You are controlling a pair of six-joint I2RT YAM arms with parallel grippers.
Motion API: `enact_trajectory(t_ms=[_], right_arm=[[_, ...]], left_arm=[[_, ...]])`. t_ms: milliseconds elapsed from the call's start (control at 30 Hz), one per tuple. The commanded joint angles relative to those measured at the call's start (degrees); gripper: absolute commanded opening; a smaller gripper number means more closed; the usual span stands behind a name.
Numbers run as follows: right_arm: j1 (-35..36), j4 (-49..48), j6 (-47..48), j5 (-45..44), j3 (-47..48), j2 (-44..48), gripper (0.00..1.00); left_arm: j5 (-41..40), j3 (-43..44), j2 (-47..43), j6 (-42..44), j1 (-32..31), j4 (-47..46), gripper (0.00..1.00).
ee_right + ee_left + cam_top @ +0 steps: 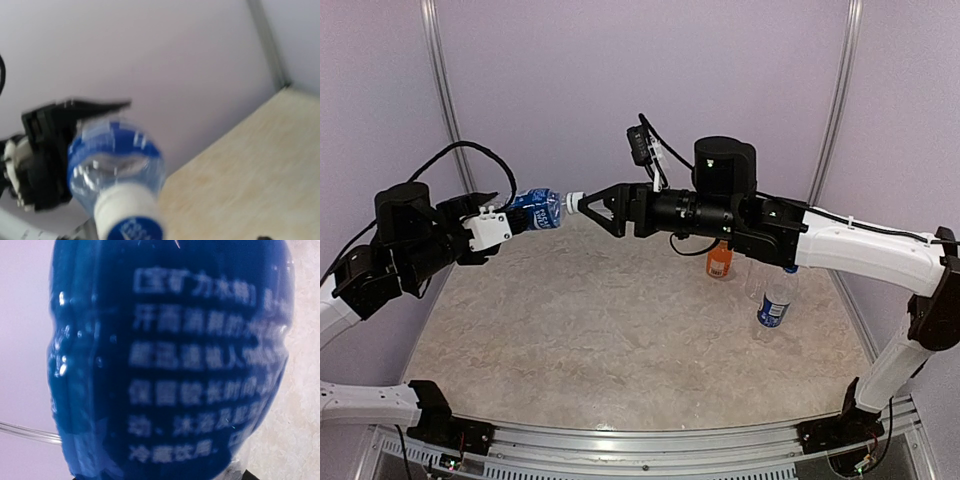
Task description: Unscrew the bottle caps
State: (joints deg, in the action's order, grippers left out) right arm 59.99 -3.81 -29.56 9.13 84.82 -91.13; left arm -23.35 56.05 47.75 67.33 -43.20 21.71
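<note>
At far left, left hand (pixel 508 222) clenched round the base end of a blue-label bottle (pixel 538 208); holds it level in the air above the back of the desk (pixel 620 340), neck pointing right. In the left wrist view, little but the label (pixel 170 365): dark blue, rows of blurred white print, close against the lens, with a strip of desk down the right edge. Next along, white cap (pixel 576 199) on the neck, facing the right hand (pixel 588 206). Right hand level with it, reaching in from the right, fingertips right at the cap. Released, going by the right wrist view: cap (pixel 132 222) low in the middle, blue-printed top toward the lens, sides bare; behind it the clear shoulder and the label, then the black left hand (pixel 45 160), all blurred. Further right, under the right arm, orange bottle (pixel 720 260) upright on the desk, top hidden by the arm. Just right of it, faint, what looks like a clear bottle (pixel 757 282). Rightmost, a second blue-label bottle (pixel 775 300), upright on the desk, near those two and well apart from the one in the air.
</note>
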Motion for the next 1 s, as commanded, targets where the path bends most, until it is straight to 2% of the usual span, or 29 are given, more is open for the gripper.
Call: enact_trajectory(t_ms=[0,233,433,600,800,967], right_arm=[[0.1,1.0,-7.7,7.7,3.6,-3.1,0.76],[0.2,-0.1,-8.1,9.7,4.7,-5.3,0.56],[-0.3,0.4,-7.1,9.2,5.8,-5.4,0.57],[-0.9,-0.1,-7.4,8.7,5.9,-5.1,0.49],[-1.2,0.4,-7.5,8.9,6.5,-5.5,0.46],[-1.5,0.5,-7.5,9.9,7.7,-6.6,0.31]], left_arm=[[-1.0,-0.7,-0.2,2.5,-0.5,-3.5,0.35],[-0.7,-0.5,0.2,2.5,-0.7,-3.7,0.35],[-0.5,-0.7,-0.4,2.2,-0.7,-2.6,0.35],[-0.3,-0.6,-0.3,2.4,-0.7,-2.3,0.35],[0.0,-0.4,-0.2,2.4,-0.7,-2.2,0.35],[0.1,-0.4,-0.5,2.4,-0.8,-2.2,0.34]])
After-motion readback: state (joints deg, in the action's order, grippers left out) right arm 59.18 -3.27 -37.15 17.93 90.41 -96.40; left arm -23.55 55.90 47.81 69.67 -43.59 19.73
